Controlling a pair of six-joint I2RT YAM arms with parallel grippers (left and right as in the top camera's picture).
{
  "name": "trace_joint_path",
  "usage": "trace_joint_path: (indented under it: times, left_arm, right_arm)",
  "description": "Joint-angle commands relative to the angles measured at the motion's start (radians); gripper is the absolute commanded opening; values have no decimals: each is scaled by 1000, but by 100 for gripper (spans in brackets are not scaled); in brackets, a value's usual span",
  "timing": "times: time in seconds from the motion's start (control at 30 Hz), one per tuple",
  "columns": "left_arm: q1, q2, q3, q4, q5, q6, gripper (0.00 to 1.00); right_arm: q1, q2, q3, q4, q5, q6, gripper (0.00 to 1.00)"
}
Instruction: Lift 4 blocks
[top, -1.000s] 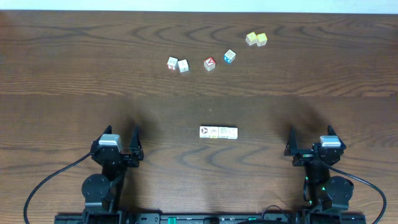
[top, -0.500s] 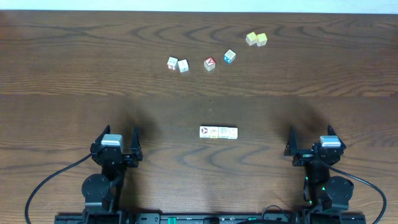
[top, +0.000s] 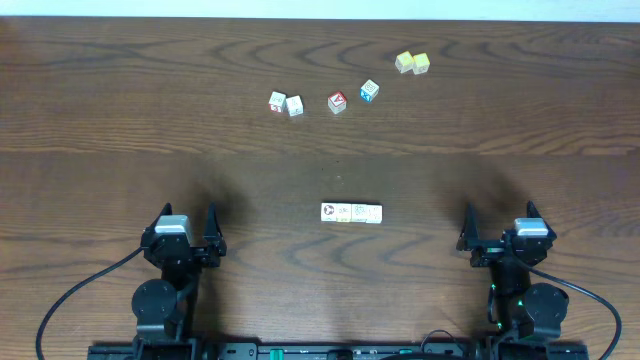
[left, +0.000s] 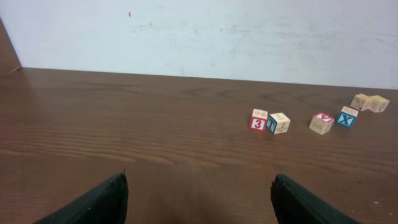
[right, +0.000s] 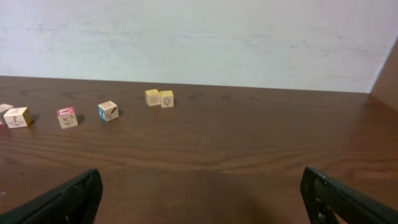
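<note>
Four small white blocks lie touching in a short row on a dark wooden table. The left gripper rests well to the left of the row and the right gripper well to its right, both with jaws spread wide, holding nothing. Six other cubes lie scattered beyond the row.

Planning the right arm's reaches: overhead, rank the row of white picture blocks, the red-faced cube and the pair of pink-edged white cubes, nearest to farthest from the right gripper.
From the right gripper:
1. Row of white picture blocks, mid-table.
2. Red-faced cube, far side.
3. Pair of pink-edged white cubes, far side, further left.
</note>
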Motion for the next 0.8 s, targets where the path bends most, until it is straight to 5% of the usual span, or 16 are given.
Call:
trace_joint_path:
  times: [0.0,0.77]
  left_arm:
    - [5,-10,-27,-23,-13,-7,74]
    - [4,-8,-26,-22,-27,-5,74]
  right_arm:
    - [6,-6,-1,-4,-5,-8,99]
    - [6,-6,-1,-4,-5,-8,99]
